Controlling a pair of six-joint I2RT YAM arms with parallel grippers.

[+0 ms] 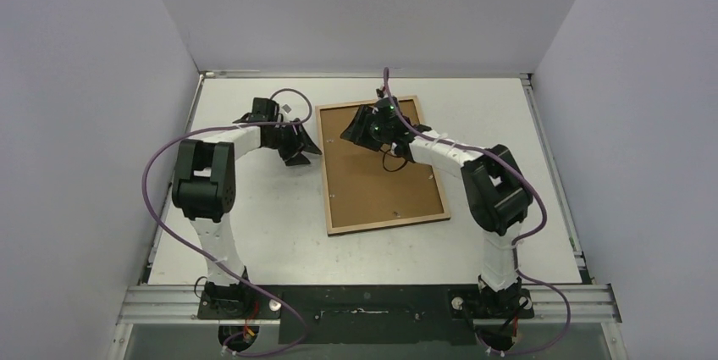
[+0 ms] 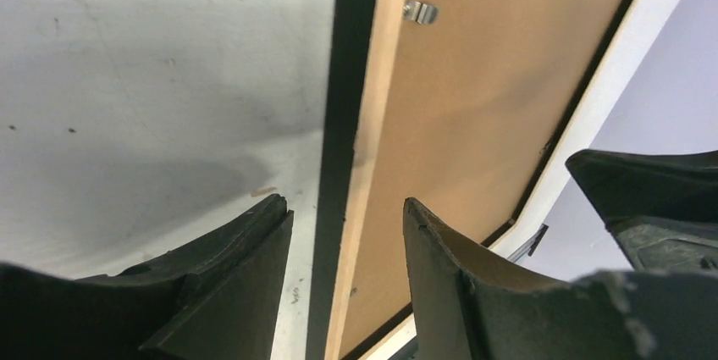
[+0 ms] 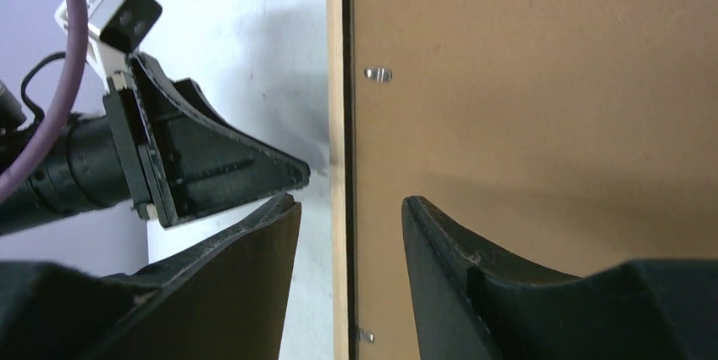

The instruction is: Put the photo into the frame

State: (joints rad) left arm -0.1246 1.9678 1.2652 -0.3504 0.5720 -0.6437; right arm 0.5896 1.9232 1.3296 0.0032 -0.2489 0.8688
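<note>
The frame [image 1: 385, 226] lies back up on the table, its light wood rim around a plain brown backing board [image 1: 381, 182]. The photo is hidden. My left gripper [image 1: 306, 150] is open and empty at the frame's left edge. In the left wrist view its jaws [image 2: 345, 212] stand either side of the rim [image 2: 372, 123]. My right gripper [image 1: 351, 133] is open and empty over the frame's far left part. In the right wrist view it [image 3: 349, 203] straddles the rim [image 3: 336, 80], and the left gripper [image 3: 288, 175] is close beside it.
Small metal tabs [image 3: 378, 74] sit along the board's edge, one also in the left wrist view [image 2: 420, 11]. White walls close in the table on three sides. The two grippers are a short way apart at the frame's left edge.
</note>
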